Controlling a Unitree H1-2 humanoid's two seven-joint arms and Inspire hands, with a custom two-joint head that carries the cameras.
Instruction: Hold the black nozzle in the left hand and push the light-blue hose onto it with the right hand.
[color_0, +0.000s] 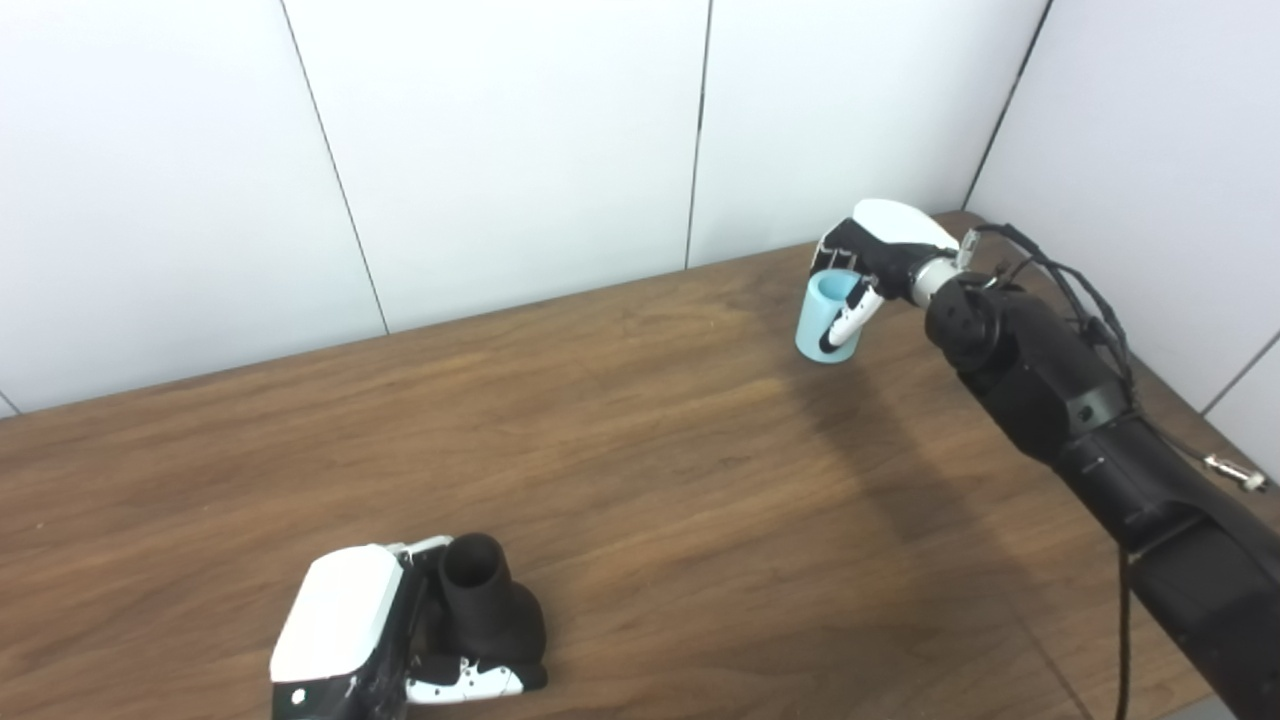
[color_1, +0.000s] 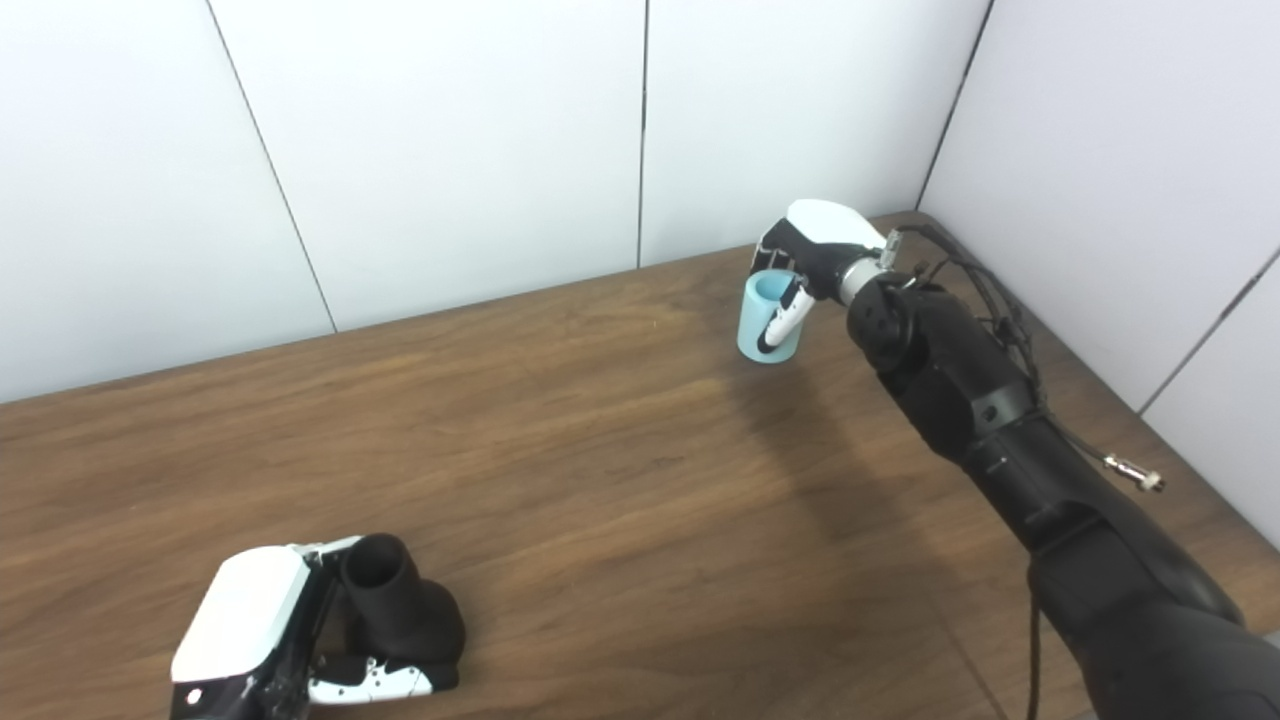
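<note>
The black nozzle (color_0: 490, 605) stands upright near the table's front left, its round mouth facing up. My left hand (color_0: 350, 640) is wrapped around its base, thumb across the front. Far off at the back right, the short light-blue hose (color_0: 828, 318) stands on end on the table. My right hand (color_0: 880, 260) is closed around it from the right, one finger over its front. The two parts are far apart.
The wooden table (color_0: 640, 440) spreads between both hands. White wall panels close in behind and on the right, near the right hand. Cables (color_0: 1080, 290) loop along the right forearm, and a small metal connector (color_0: 1235, 472) hangs by it.
</note>
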